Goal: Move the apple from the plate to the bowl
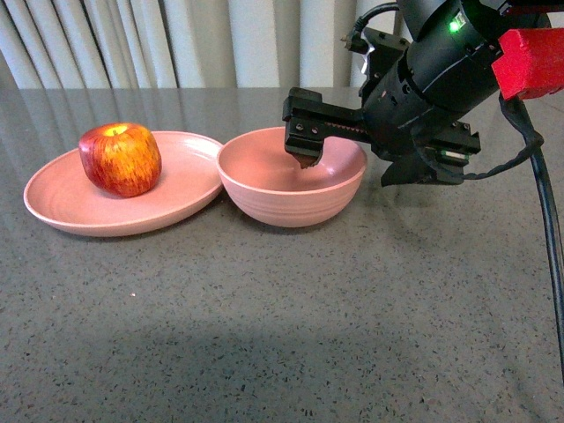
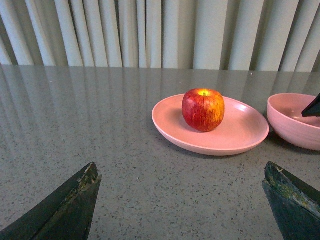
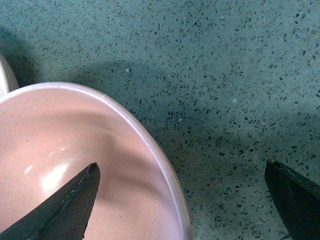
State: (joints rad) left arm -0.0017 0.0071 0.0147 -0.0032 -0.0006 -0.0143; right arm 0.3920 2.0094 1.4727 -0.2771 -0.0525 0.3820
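A red apple (image 1: pixel 120 159) with yellow streaks sits on the wide pink plate (image 1: pixel 181 189) at the left. The deep pink bowl (image 1: pixel 291 201) stands just right of the plate, rims nearly touching, and holds nothing. My right gripper (image 1: pixel 370 154) hovers open over the bowl's right rim, one finger above the bowl's inside, the other outside it. The right wrist view shows that gripper (image 3: pixel 182 167) straddling the bowl rim (image 3: pixel 165 170). In the left wrist view my left gripper (image 2: pixel 181 170) is open and empty, well short of the plate (image 2: pixel 235 135) and apple (image 2: pixel 203 110), with the bowl (image 2: pixel 295 125) beyond.
Everything rests on a grey speckled table (image 1: pixel 264 335). Pale curtains (image 1: pixel 176 40) hang behind it. The right arm's black cable (image 1: pixel 546 229) drops along the right side. My left arm is out of the front view.
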